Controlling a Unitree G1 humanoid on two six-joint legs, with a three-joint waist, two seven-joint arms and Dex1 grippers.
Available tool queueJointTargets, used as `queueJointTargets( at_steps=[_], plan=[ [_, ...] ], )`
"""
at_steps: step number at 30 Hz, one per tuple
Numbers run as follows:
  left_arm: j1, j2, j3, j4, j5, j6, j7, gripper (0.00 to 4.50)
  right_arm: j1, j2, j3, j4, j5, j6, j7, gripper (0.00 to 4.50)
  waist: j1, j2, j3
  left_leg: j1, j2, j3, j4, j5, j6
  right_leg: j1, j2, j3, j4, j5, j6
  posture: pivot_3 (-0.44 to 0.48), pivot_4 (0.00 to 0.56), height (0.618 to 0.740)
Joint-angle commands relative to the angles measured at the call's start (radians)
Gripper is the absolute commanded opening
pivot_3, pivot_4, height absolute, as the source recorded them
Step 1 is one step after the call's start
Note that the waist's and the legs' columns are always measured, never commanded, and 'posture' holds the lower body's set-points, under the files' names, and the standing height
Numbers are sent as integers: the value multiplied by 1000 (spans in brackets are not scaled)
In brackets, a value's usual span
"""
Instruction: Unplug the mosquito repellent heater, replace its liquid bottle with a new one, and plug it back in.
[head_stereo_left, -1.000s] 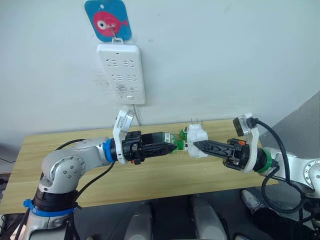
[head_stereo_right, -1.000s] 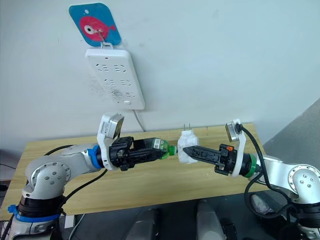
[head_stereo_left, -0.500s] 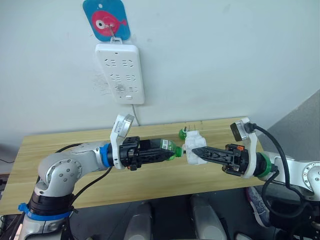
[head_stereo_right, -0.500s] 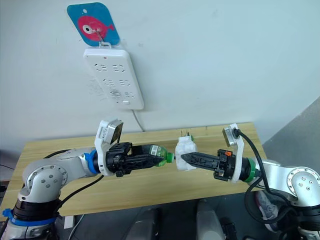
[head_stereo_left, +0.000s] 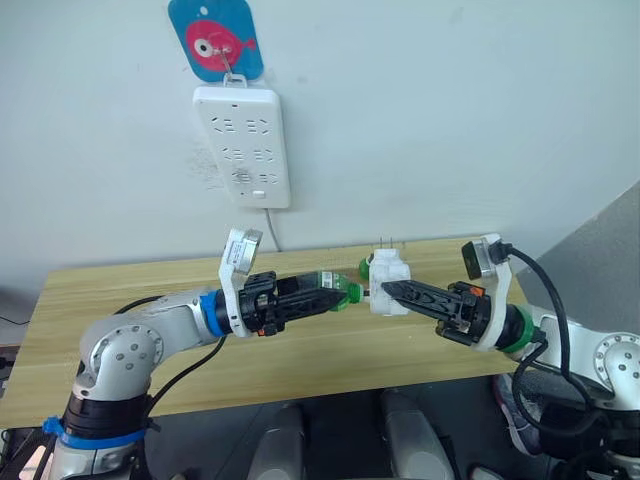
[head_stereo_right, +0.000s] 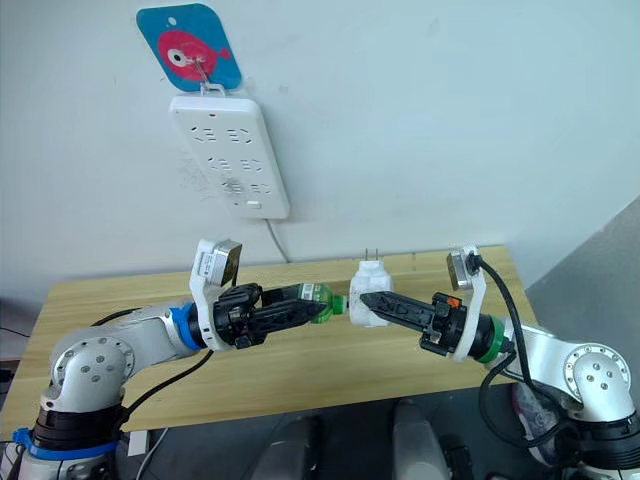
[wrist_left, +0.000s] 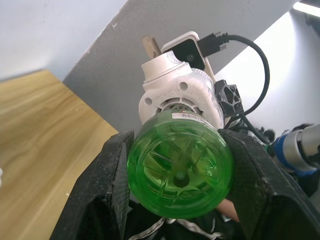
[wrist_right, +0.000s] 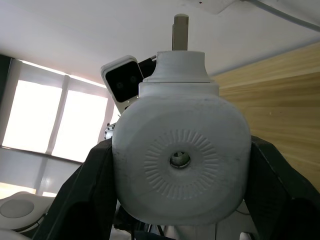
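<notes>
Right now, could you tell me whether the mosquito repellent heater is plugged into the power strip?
Unplugged: the mosquito repellent heater is held over the table in the right gripper, prongs bare, below the wall power strip.

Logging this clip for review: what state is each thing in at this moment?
mosquito repellent heater: unplugged, prongs up, held above the table.
green liquid bottle: lying sideways, neck at the heater's base.
left gripper: shut on the green liquid bottle.
right gripper: shut on the mosquito repellent heater.
power strip: hanging on the wall, sockets free.
</notes>
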Motion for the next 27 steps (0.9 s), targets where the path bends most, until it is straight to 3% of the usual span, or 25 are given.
queueJointTargets(
  at_steps=[1,12,27],
  plan=[
    [11,7,34,2,-45,7,7,2313,13,-10,-41,-43,26,-2,21,2973,0,0,0,0,0,0,0,0,0,0,0,0,0,0,0,-124,289,740],
    [23,-5,41,25,-74,12,43,2313,43,-70,-55,-54,26,8,85,2973,0,0,0,0,0,0,0,0,0,0,0,0,0,0,0,-129,290,740],
    [30,-52,28,22,-175,20,129,2313,6,1,-37,-57,26,-20,19,2973,0,0,0,0,0,0,0,0,0,0,0,0,0,0,0,-129,285,740]
  ],
)
